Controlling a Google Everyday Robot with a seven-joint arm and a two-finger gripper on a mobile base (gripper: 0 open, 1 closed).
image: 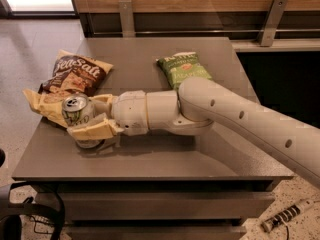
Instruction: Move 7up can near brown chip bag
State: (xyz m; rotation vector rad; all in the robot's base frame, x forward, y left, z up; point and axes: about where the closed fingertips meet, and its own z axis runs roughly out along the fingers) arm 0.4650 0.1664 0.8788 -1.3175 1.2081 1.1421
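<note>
7up can (76,110): light, thin-walled, slick; probably dents under a hard squeeze. Gripper (86,117) fingers are opening around it, letting it go, touching brown chip bag (72,76) edge.

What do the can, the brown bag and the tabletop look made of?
The 7up can: likely aluminium, shiny silver top, between the opening gripper fingers at front left of the table. The brown chip bag: crinkled glossy film, probably plastic. The table: matte grey-brown, material unclear.

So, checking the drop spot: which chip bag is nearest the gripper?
The brown bag: the gripper, letting go of the can, is at its near edge. The green bag lies apart, beyond the arm.
</note>
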